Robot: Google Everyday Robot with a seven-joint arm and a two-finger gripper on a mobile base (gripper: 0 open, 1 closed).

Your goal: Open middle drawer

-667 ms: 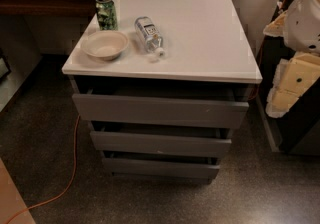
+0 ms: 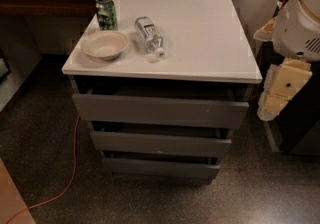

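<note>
The middle drawer (image 2: 160, 143) is the mid-width grey front of a three-drawer cabinet under a white top (image 2: 200, 33). It has a flat handleless face with a tiny pale speck near its centre, and a dark gap shows above it. The widest drawer front (image 2: 160, 110) sits above it and the narrowest (image 2: 160, 168) below. My gripper (image 2: 280, 90) is the cream-coloured end of the arm at the right, hanging beside the cabinet's right edge at top-drawer height, apart from all drawers.
On the white top stand a green can (image 2: 106, 13) and a pale bowl (image 2: 105, 44), and a clear plastic bottle (image 2: 148, 35) lies on its side. An orange cable (image 2: 70, 168) runs over the speckled floor at the left. A dark shelf (image 2: 45, 0) is behind.
The cream end of the arm has shifted slightly down and left toward the cabinet. The drawers and the things on top have not moved.
</note>
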